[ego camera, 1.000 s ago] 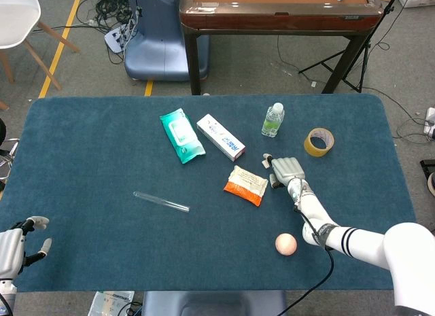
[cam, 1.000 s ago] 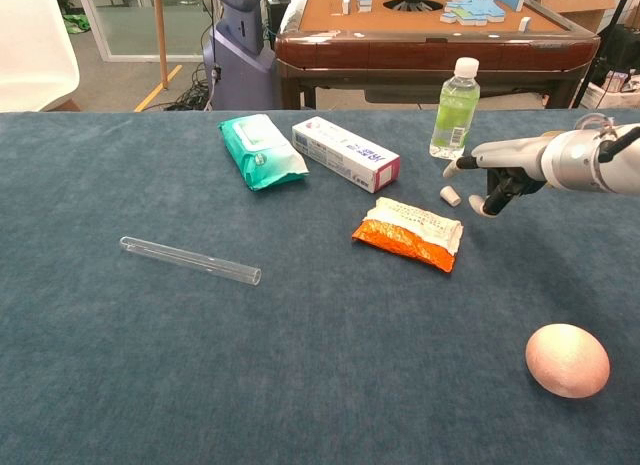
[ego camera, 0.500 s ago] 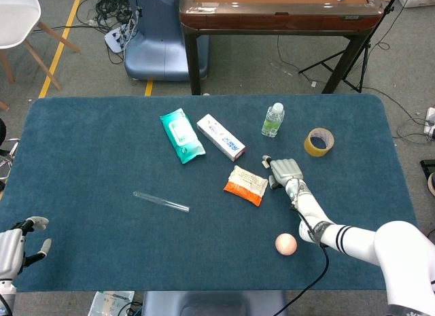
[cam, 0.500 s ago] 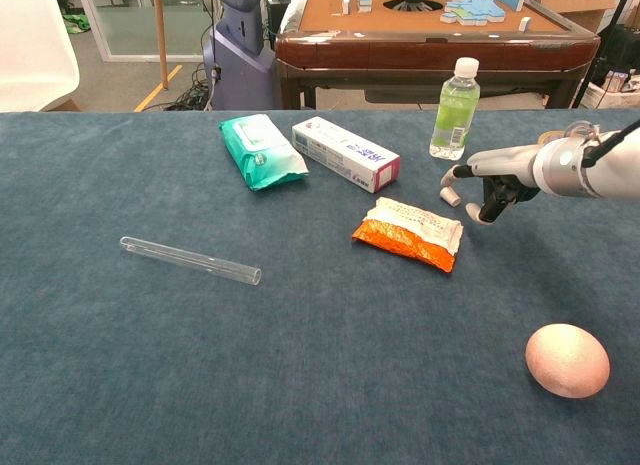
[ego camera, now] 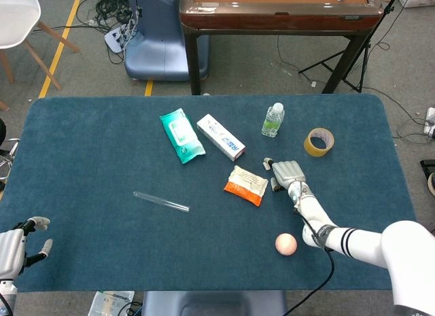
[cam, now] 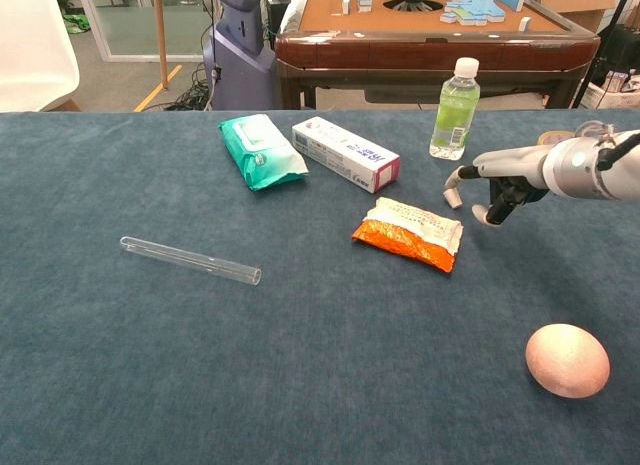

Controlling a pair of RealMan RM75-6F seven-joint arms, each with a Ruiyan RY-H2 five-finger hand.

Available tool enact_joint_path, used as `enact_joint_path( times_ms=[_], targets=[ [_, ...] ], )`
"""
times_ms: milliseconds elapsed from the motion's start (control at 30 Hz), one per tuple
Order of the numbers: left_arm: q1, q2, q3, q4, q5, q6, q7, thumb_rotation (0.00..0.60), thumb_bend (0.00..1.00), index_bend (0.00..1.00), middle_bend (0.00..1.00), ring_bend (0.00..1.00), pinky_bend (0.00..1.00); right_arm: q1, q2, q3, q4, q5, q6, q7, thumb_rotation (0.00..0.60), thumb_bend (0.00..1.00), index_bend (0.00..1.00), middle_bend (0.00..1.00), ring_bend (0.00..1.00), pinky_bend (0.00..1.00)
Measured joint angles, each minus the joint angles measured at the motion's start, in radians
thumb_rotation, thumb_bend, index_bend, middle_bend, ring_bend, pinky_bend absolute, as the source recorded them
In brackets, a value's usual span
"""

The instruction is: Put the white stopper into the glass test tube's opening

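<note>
The glass test tube [ego camera: 161,202] [cam: 190,260] lies flat on the blue cloth, left of centre, with its open end toward the right. The white stopper [cam: 452,197] sits tilted on the cloth by the orange packet's far right corner. My right hand [ego camera: 287,172] [cam: 505,182] hovers low over it. The forefinger reaches to just above the stopper, and the thumb points down to its right with a gap between. In the head view the stopper shows at the hand's fingertips. My left hand [ego camera: 15,249] hovers with its fingers apart at the near left table edge, holding nothing.
An orange packet [cam: 408,232] lies just left of the right hand. A water bottle [cam: 454,107], a toothpaste box [cam: 345,153] and a green wipes pack [cam: 260,151] stand further back. A tape roll [ego camera: 319,141] lies at the right, and a pink egg [cam: 567,359] near the front.
My right hand has edged toward the stopper, bringing its forefinger over it. The stopper now stands more upright than a second ago. Tube and left hand are unmoved.
</note>
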Motion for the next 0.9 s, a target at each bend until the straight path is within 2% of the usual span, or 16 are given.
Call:
enact_joint_path(
  times_ms=[367, 733, 900],
  targets=[
    [-0.003, 0.0, 0.003, 0.0, 0.008, -0.004, 0.0, 0.6, 0.31, 0.39, 0.43, 0.39, 0.47, -0.042, 0.078, -0.015, -0.145, -0.06, 0.076, 0.014, 0.6, 0.63, 0.16, 1.0, 1.0, 1.0],
    [-0.005, 0.009, -0.003, 0.0, 0.016, 0.001, -0.004, 0.6, 0.31, 0.39, 0.43, 0.39, 0.47, -0.082, 0.137, 0.006, -0.226, -0.133, 0.15, 0.042, 0.6, 0.63, 0.16, 1.0, 1.0, 1.0],
    [-0.032, 0.022, -0.016, 0.007, 0.041, -0.016, -0.011, 0.6, 0.31, 0.39, 0.43, 0.39, 0.46, -0.103, 0.174, 0.019, -0.276, -0.174, 0.193, 0.054, 0.6, 0.52, 0.16, 0.98, 1.0, 1.0]
  ],
)
